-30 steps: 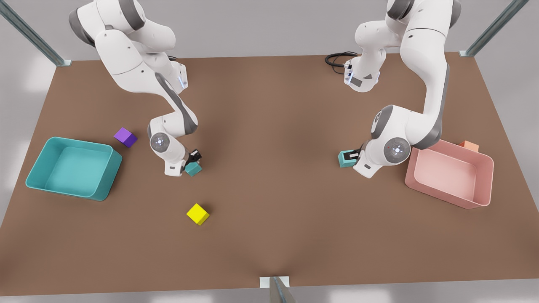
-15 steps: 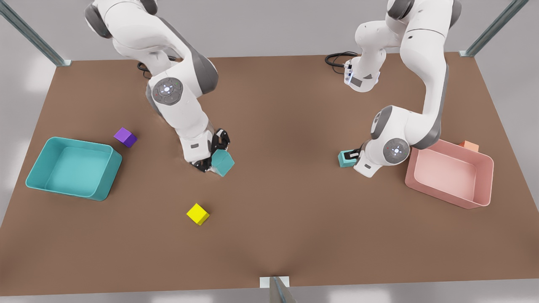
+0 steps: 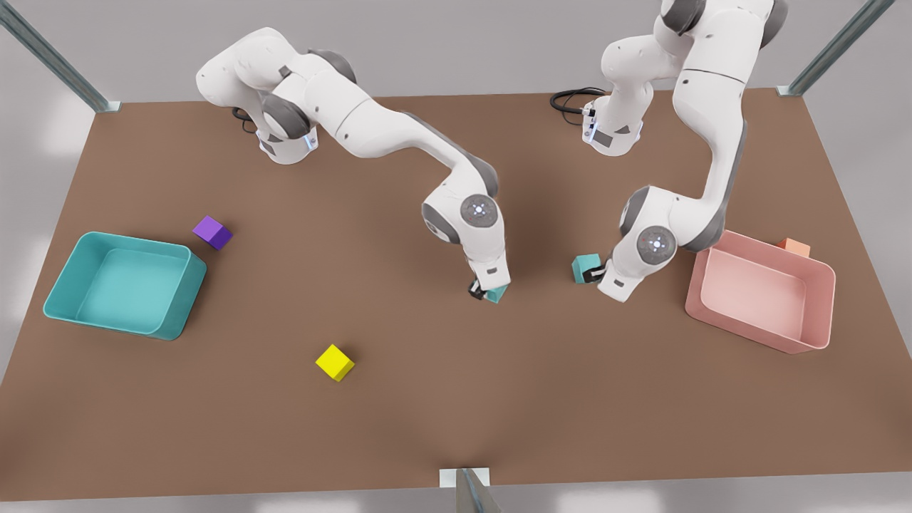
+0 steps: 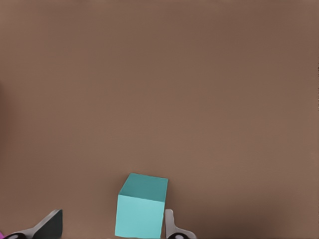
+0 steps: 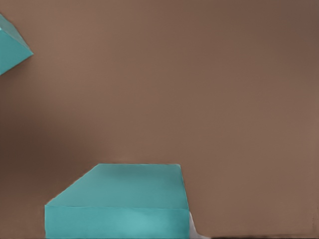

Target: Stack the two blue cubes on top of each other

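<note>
Right hand [image 3: 485,291] clamped on one blue cube [image 3: 499,293], mid-desk. Left hand [image 3: 597,271] fingers apart, straddling second blue cube [image 3: 584,267], which sits on the desk [image 3: 427,399], near pink tray [image 3: 819,274].

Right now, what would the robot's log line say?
right gripper: shut on held blue cube, middle of table | left gripper: open around second blue cube, near pink tray | stack: not yet

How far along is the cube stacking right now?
Done: the right gripper has gripped one blue cube. In hand: it holds that cube apart from the other blue cube, which sits between the open left gripper's fingers. Left: setting one on the other.
</note>
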`<action>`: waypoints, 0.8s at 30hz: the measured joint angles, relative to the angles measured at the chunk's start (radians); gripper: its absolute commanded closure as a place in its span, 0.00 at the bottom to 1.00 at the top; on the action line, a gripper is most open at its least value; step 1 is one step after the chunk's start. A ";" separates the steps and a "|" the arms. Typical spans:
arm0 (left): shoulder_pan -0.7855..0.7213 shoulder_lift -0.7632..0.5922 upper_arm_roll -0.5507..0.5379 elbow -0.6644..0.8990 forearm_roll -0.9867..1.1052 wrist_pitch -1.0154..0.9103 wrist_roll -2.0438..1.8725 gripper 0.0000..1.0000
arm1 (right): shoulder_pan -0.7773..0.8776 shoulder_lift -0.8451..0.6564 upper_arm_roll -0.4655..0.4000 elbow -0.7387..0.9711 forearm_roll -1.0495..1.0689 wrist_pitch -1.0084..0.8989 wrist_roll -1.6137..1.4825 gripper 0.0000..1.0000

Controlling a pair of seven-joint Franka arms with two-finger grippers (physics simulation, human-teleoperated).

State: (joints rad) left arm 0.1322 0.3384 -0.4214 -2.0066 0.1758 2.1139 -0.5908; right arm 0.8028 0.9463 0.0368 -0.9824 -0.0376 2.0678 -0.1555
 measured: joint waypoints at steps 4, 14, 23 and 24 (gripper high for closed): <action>-0.007 0.021 -0.020 -0.035 0.024 0.081 -0.007 0.00 | 0.000 0.015 -0.028 -0.001 -0.017 -0.026 0.048 0.59; 0.012 -0.014 -0.056 -0.178 0.030 0.150 -0.031 0.00 | 0.008 0.085 -0.022 -0.009 -0.045 -0.014 0.171 0.00; 0.015 0.008 -0.054 -0.200 0.036 0.180 -0.048 0.00 | -0.175 -0.513 -0.183 -0.031 0.032 -0.370 0.214 0.00; 0.023 0.010 -0.054 -0.207 0.040 0.183 -0.049 0.00 | -0.251 -0.604 -0.322 -0.082 0.072 -0.458 0.205 0.00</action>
State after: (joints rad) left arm 0.1553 0.3481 -0.4751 -2.2136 0.2163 2.2971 -0.6398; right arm 0.5522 0.3421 -0.2854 -1.0644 0.0339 1.6097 0.0493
